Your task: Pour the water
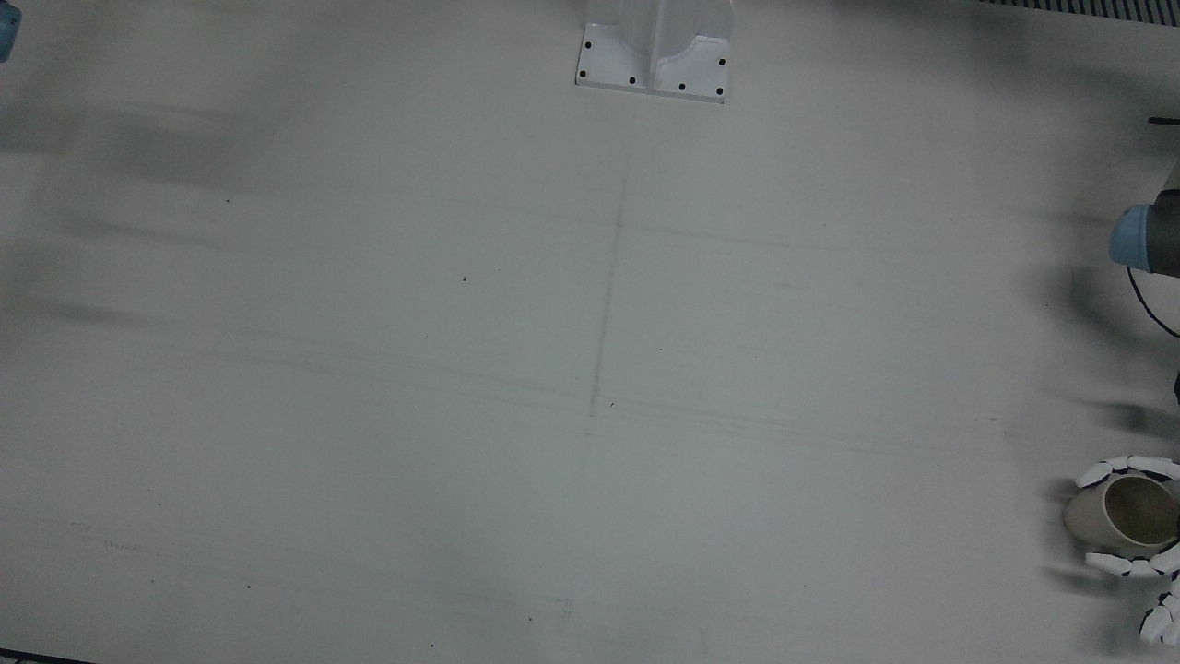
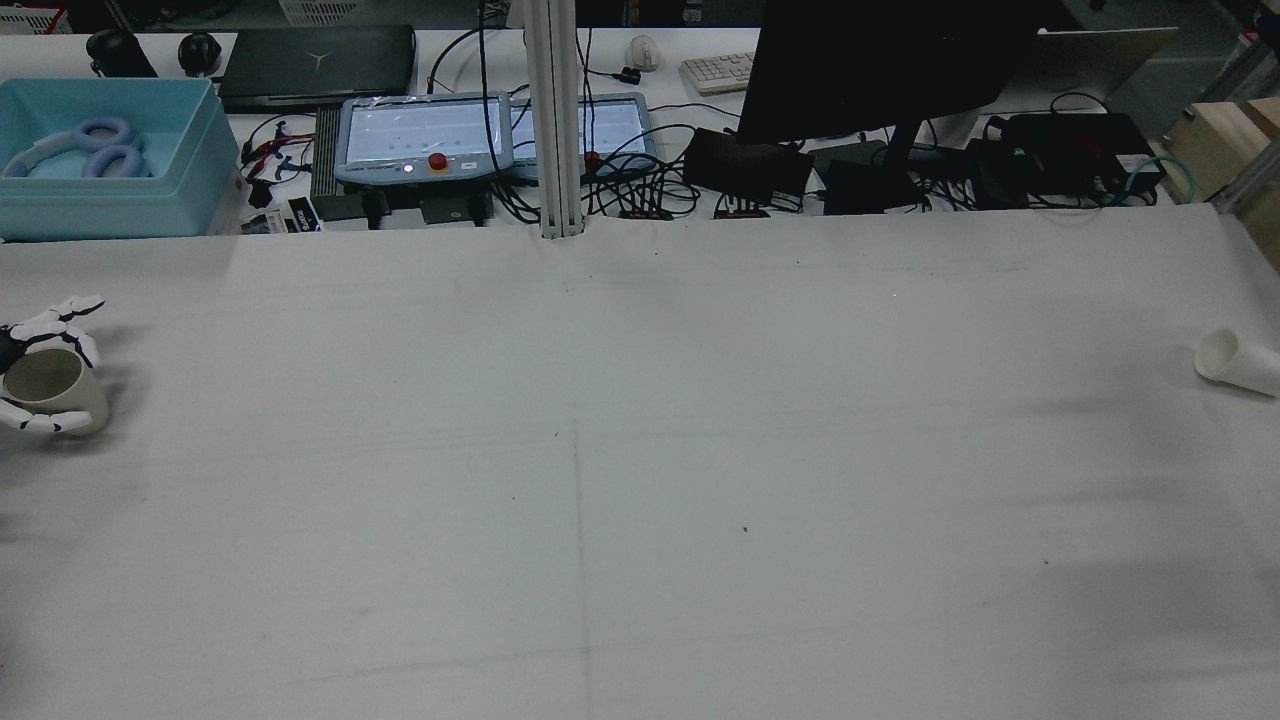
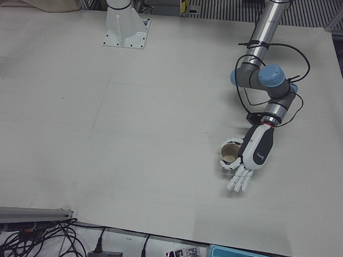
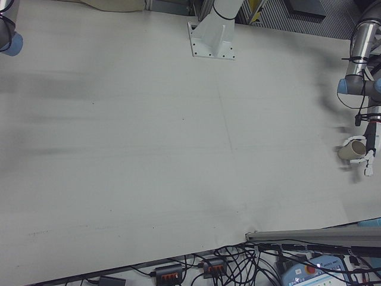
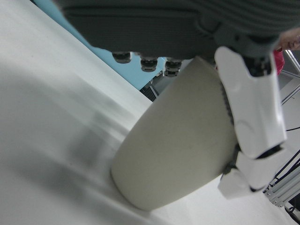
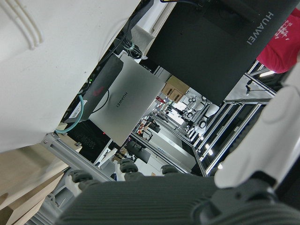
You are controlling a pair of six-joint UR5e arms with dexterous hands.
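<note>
A beige cup (image 2: 50, 385) stands at the table's left edge in the rear view. My left hand (image 2: 45, 325) is shut on it, fingers wrapped round both sides. The cup (image 3: 230, 152) and hand (image 3: 256, 152) also show in the left-front view, with some fingers stretched past the cup. In the left hand view the cup (image 5: 173, 145) rests on the table against the palm. A white cup (image 2: 1235, 362) juts in at the rear view's right edge, on its side, mouth to the left, on the table. It fills the upper left of the right hand view (image 6: 42, 70), beside my right hand (image 6: 154, 201).
The white table (image 1: 590, 369) stretches wide between the two cups. A white pedestal base (image 1: 654, 65) stands at its robot side. Beyond the far edge are a teal box (image 2: 100, 160), teach pendants (image 2: 420, 135), cables and a monitor (image 2: 880, 70).
</note>
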